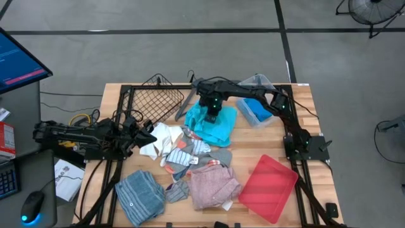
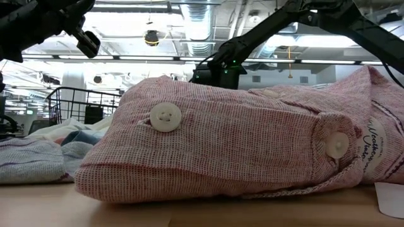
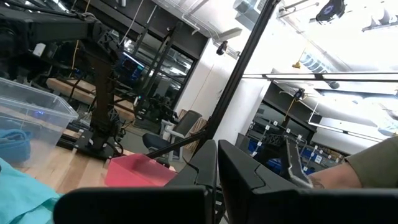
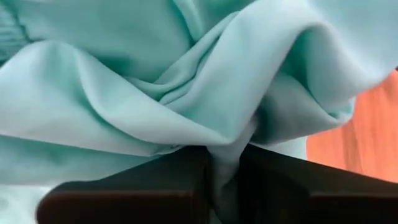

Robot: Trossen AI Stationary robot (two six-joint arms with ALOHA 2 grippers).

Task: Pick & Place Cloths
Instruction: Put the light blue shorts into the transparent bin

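Several small cloths lie in a heap mid-table. The turquoise cloth (image 1: pixel 218 123) is at the far side, the white one (image 1: pixel 161 140) to its left. A pink checked garment (image 1: pixel 212 185) with white buttons (image 2: pixel 165 117) lies nearer, and a blue-grey striped one (image 1: pixel 139 193) sits near the left front. My right gripper (image 1: pixel 212 113) stands over the turquoise cloth (image 4: pixel 124 93) and is shut on it. My left gripper (image 1: pixel 149 134) hovers at the left edge of the heap, beside the white cloth. Its fingers (image 3: pixel 217 168) are shut, level, and touch nothing. My right gripper pinches a raised fold of the turquoise cloth (image 4: pixel 227 155) between its two fingers, coming from above and pointing down. The cloth bunches into creases that run toward the fingers. The rest of it lies spread on the heap and table.
A clear plastic bin (image 1: pixel 256 107) holding a royal blue cloth stands right of the right gripper. A black wire basket (image 1: pixel 155 98) lies at the far left, a red tray (image 1: pixel 269 187) at the near right. A person's arm (image 3: pixel 373 165) shows beyond the table.
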